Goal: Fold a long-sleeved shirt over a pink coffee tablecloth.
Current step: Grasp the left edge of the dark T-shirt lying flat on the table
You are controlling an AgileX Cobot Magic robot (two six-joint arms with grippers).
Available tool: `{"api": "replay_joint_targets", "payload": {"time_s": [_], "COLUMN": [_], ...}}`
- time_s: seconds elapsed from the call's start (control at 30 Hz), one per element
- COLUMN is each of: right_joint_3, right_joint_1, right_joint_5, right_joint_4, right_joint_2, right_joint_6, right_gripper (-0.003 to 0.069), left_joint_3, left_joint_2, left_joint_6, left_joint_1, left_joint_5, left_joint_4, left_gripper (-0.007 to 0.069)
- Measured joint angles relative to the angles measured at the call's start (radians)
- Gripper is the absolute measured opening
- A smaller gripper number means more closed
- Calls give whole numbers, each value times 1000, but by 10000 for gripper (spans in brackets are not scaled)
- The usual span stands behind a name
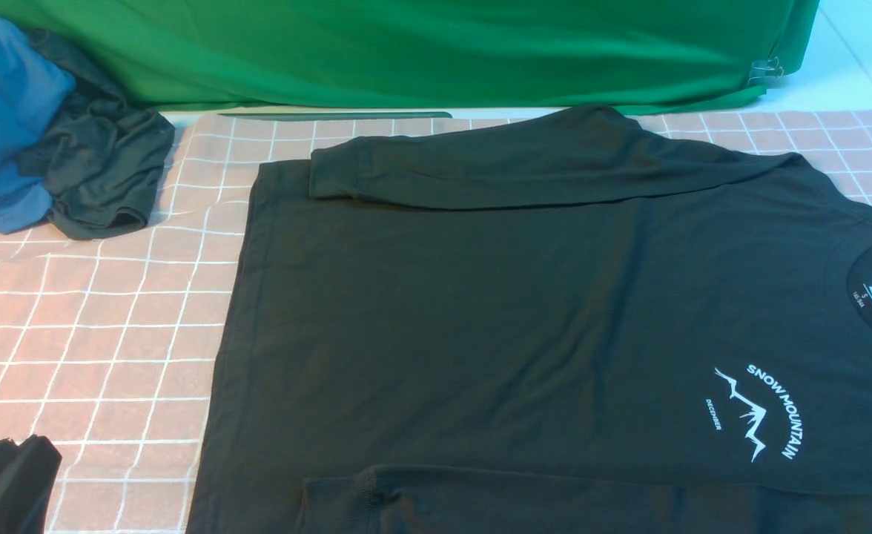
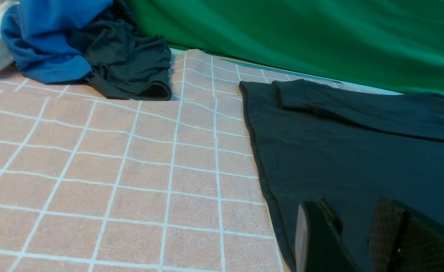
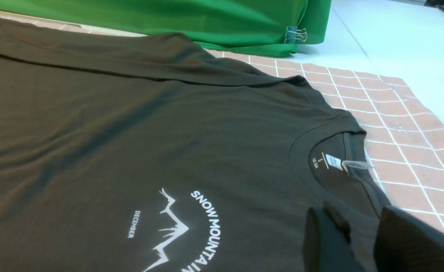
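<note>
You see the shirt (image 1: 525, 311) lying flat on the tablecloth (image 1: 95, 334), collar (image 3: 331, 151) toward the right arm, both sleeves (image 1: 525, 170) folded across its body. Left gripper (image 2: 348, 226): fingers spread, near the hem (image 2: 261, 170). Right gripper (image 3: 352, 230): fingers spread, just beside the collar. A heap of garments (image 1: 87, 163) sits far left.

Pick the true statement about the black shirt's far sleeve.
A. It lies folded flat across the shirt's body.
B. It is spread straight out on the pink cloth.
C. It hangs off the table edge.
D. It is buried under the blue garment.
A: the far sleeve lies flat across the shirt, its cuff ending near the hem, apart from the blue garment.
</note>
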Motion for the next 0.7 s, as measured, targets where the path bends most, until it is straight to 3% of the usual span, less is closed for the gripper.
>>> {"api": "replay_joint_targets", "payload": {"time_s": [0.33, 0.43, 0.53, 0.7], "right_joint_3": [0, 0, 0, 0], "right_joint_1": [0, 0, 0, 0], "right_joint_5": [0, 0, 0, 0], "right_joint_4": [0, 0, 0, 0], "right_joint_2": [0, 0, 0, 0], "right_joint_6": [0, 0, 0, 0], "right_gripper": [242, 242, 242, 242], "left_joint_3": [0, 0, 0, 0], "left_joint_2": [0, 0, 0, 0], "left_joint_6": [0, -13, -42, -70], "left_joint_1": [0, 0, 0, 0], "left_joint_5": [-16, -65, -163, -390], "left_joint_4": [19, -54, -218, -274], "left_gripper": [231, 231, 231, 231]}}
